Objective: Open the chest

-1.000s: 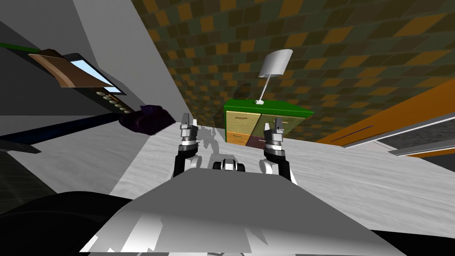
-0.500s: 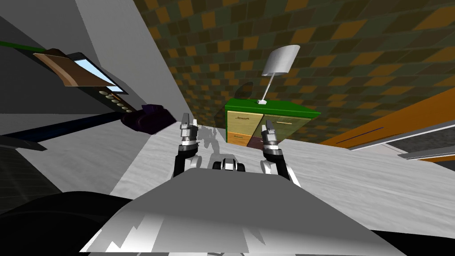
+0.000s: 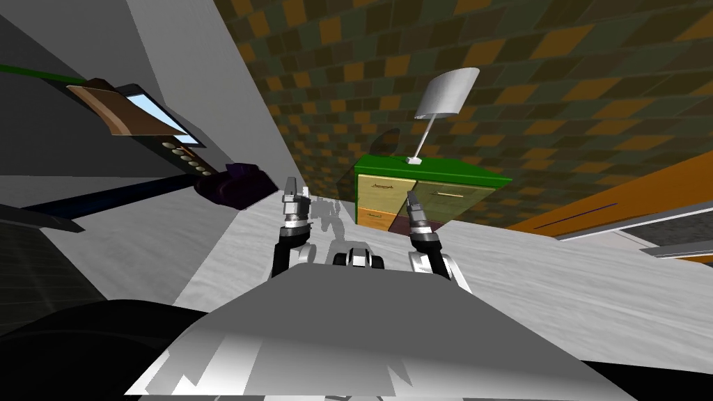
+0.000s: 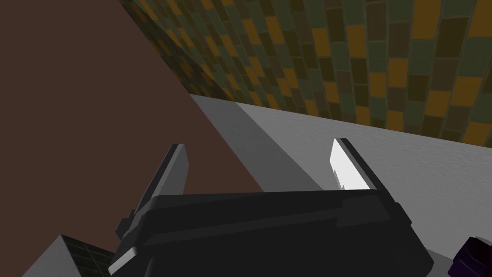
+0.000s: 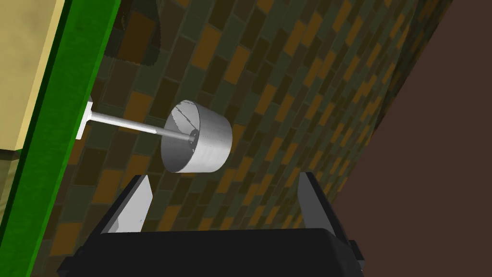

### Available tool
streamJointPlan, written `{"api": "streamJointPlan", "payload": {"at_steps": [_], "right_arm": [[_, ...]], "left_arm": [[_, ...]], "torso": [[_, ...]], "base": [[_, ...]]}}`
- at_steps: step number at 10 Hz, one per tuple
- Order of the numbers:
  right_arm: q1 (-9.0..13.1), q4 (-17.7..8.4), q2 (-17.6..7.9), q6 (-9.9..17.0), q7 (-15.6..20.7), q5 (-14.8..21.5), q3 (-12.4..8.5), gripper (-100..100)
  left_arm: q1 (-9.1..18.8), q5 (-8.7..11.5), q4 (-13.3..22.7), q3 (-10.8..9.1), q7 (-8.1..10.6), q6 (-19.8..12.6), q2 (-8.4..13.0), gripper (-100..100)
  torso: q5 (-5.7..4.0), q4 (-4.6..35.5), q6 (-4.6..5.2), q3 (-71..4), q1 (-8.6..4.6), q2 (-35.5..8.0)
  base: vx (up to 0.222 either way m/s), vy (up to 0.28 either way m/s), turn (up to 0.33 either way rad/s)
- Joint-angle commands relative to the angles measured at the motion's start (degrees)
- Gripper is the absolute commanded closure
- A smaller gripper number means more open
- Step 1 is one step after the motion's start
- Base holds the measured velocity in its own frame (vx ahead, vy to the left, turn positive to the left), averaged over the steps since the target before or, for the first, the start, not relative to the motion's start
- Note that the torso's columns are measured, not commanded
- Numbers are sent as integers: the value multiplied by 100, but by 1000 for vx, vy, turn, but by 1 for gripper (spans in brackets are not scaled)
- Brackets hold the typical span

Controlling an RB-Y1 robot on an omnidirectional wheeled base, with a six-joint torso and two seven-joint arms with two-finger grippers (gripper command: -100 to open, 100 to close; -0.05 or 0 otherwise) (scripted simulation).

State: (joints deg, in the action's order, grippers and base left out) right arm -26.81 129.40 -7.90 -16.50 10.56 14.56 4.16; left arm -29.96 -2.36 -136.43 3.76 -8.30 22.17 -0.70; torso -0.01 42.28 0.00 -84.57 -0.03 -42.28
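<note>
- Your chest (image 3: pixel 381 195) sits far ahead against the brown-and-green tiled wall (image 3: pixel 557 83). It has a green slab top and tan drawer fronts with thin bar handles.
- A grey lamp (image 3: pixel 445 94) stands on the chest's top, with a thin stem and a flared shade.
- A dark purple lumpy object (image 3: pixel 237 184) lies on the pale floor (image 3: pixel 557 278), far left.
- The right gripper (image 3: pixel 416 207) is in line with the chest's front, blades wide apart.
- The left gripper (image 3: pixel 294 195) is left of the chest, blades wide apart too.

Head and right-wrist cameras toward chest (image 3: pixel 387 192) and lamp (image 3: pixel 445 96)
</note>
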Motion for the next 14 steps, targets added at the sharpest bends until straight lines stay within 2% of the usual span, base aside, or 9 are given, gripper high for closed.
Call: {"api": "streamJointPlan", "payload": {"at_steps": [1, 6, 9, 11, 14], "right_arm": [[-21, -36, -55, 185, 80, 433, 6, -100], [-20, -109, -114, 452, 189, 1284, 14, -100], [-16, -201, -161, 739, 305, 1810, 21, -100], [-16, -201, -161, 739, 305, 2071, 21, -100], [-7, -321, -194, 1045, 426, 2637, 28, -100]], "left_arm": [[0, 0, 0, 0, 0, 0, 0, 0], [0, 0, 0, 0, 0, 0, 0, 0], [0, 0, 0, 0, 0, 0, 0, 0], [0, 0, 0, 0, 0, 0, 0, 0], [0, 0, 0, 0, 0, 0, 0, 0]], "torso": [[1, 0, 1, 0, 2, -1], [1, -1, 0, -2, 4, 2], [1, 1, 1, 1, 3, -3], [1, 0, 2, 0, 2, -2], [1, -1, 1, -1, 3, 1]], "base": [[41, 21, 45], [43, 12, 34], [44, 12, 42], [32, 9, 8], [42, 13, 46]]}}
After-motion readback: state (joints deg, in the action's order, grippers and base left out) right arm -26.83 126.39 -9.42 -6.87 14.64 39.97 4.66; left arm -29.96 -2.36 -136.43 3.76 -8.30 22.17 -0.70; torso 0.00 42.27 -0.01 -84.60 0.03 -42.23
